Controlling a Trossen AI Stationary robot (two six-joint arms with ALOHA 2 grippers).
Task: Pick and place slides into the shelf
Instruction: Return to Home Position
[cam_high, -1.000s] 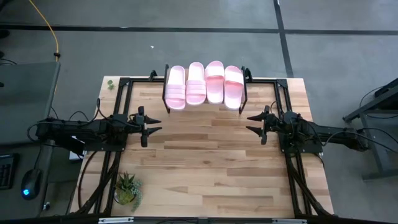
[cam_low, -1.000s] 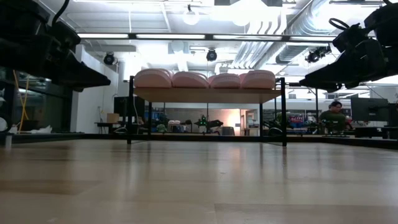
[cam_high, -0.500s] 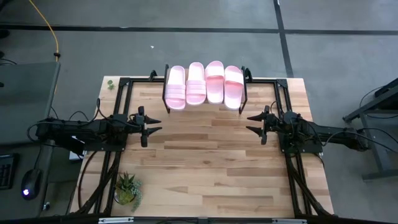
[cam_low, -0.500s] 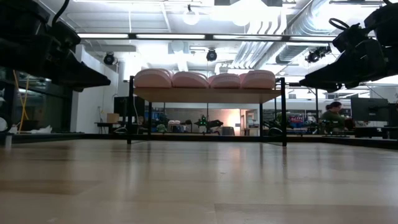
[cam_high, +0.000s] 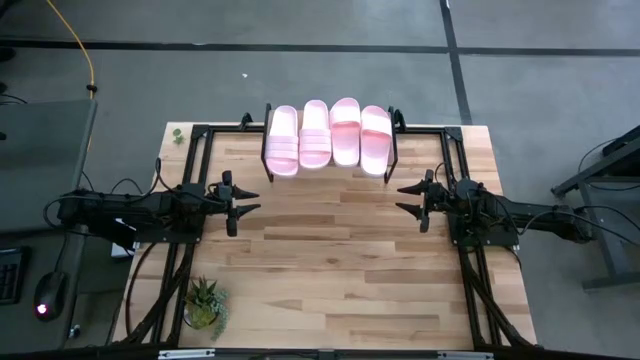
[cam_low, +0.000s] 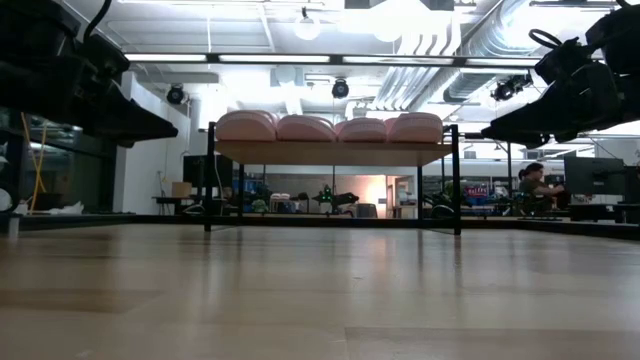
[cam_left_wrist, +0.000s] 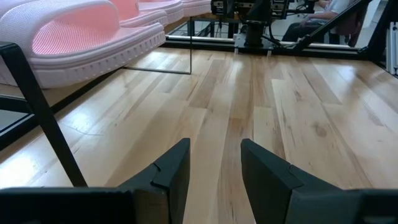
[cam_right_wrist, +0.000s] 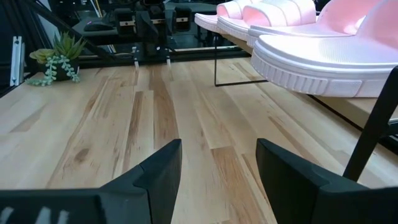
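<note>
Several pale pink slides (cam_high: 329, 137) lie side by side, soles down, on the plank top of the shelf (cam_high: 393, 168) at the table's far edge; the low view shows them (cam_low: 330, 127) in a row on the shelf (cam_low: 330, 153). My left gripper (cam_high: 243, 201) hovers open over the table's left side, fingers pointing right, nearest slide (cam_left_wrist: 81, 43) beside it. My right gripper (cam_high: 407, 199) hovers open over the right side, pointing left, with a slide (cam_right_wrist: 323, 46) close by. Neither touches anything.
A small potted plant (cam_high: 205, 303) stands at the table's near left corner. Black frame rails (cam_high: 190, 160) run along the left and right sides of the wooden tabletop (cam_high: 330, 270). A person (cam_low: 535, 183) sits in the room beyond.
</note>
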